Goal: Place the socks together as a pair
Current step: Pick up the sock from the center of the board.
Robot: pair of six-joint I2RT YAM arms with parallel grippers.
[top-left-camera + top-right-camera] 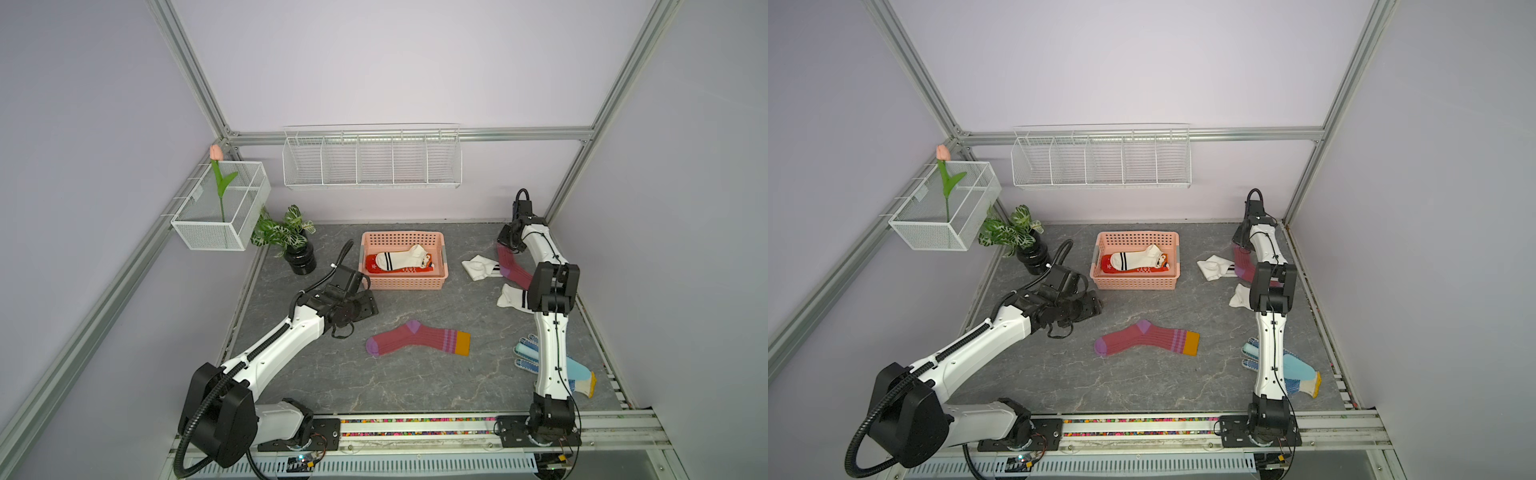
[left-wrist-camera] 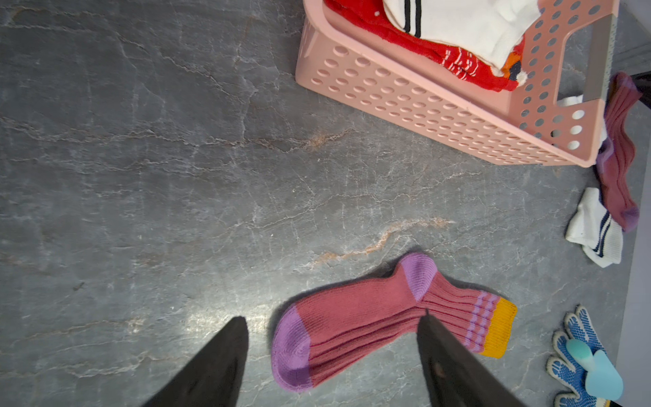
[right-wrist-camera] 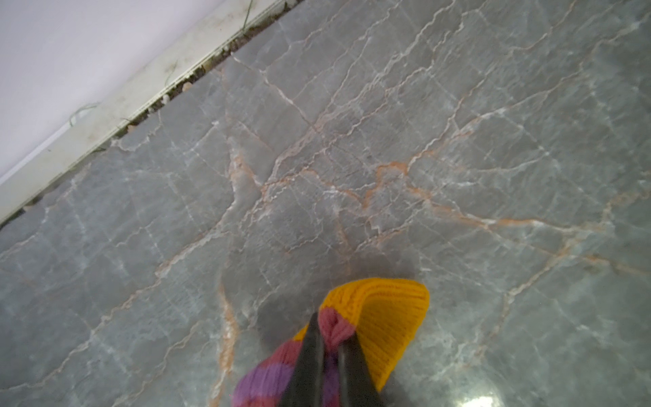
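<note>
Near far right corner of counter (image 1: 415,386), both top views: maroon sock (image 1: 515,270); matching maroon sock (image 1: 1146,337) flat mid-counter. Left wrist view: left fingers (image 2: 225,356) spread wide, empty, near matching maroon sock, not touching. Right wrist view: right fingers (image 3: 311,352) pinched shut on maroon sock's mustard cuff (image 3: 387,317).

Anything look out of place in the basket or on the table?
Yes: a white striped sock lies on the red sock in the pink basket, a mismatch. A crumpled white sock sits on the table, apart from it.
</note>
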